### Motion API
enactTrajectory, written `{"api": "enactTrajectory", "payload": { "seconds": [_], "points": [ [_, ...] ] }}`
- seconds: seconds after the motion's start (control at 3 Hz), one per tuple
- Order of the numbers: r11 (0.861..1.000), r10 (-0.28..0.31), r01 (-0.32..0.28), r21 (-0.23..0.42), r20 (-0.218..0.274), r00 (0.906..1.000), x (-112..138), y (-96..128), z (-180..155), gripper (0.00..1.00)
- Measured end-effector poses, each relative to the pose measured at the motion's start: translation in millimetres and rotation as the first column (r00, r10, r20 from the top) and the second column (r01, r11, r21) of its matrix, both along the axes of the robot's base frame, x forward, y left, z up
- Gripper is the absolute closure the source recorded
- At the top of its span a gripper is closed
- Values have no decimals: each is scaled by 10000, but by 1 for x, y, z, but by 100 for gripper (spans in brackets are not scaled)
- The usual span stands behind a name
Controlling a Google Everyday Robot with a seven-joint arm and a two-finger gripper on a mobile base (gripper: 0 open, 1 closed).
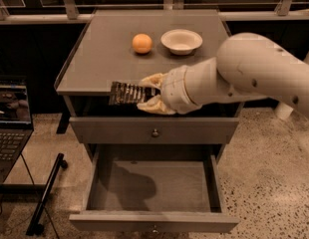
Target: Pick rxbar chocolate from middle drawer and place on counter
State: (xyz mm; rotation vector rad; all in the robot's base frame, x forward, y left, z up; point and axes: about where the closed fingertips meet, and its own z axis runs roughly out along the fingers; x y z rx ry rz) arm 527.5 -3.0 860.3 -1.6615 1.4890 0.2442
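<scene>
My gripper is shut on the rxbar chocolate, a flat black wrapper with white lines of text. It holds the bar level, just over the front edge of the counter, left of centre. The bar sticks out to the left of the fingers. The middle drawer is pulled out wide below and its inside shows nothing but the arm's shadow. The identical drawer above it is shut. My white arm reaches in from the right and hides the counter's right front part.
An orange and a white bowl sit at the back of the counter. A laptop on a stand is at the left, with a black stand leg on the floor. The sponge is hidden behind my arm.
</scene>
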Motion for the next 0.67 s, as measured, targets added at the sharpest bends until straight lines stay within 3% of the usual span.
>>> {"api": "enactTrajectory", "payload": {
  "seconds": [0.67],
  "points": [
    [9991,-403,402,-158,-97,9991,64,44,25,100]
  ]
}}
